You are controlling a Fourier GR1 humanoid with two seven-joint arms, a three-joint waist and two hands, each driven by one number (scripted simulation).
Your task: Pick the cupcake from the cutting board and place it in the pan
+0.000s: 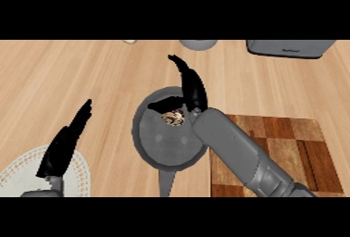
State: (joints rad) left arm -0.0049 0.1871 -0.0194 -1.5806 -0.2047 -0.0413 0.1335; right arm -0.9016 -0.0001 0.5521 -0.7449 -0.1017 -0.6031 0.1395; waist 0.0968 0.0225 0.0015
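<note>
The cupcake (173, 117) is seen in the pan (167, 149), under the right hand (196, 99), whose fingers are stretched open. The hand is best lifted straight up (a sideways sweep could topple it).

Right hand (198, 102) over grey pan (156, 146), fingers (193, 83) straight, cupcake (172, 117) beneath its palm inside the pan, cutting board (290, 148) just beside, left hand (63, 146) open at lower left, wooden counter (75, 74)

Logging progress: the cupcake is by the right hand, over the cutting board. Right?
No. The head view shows the cupcake by the right hand over the pan, not over the cutting board, which lies to the right.
</note>
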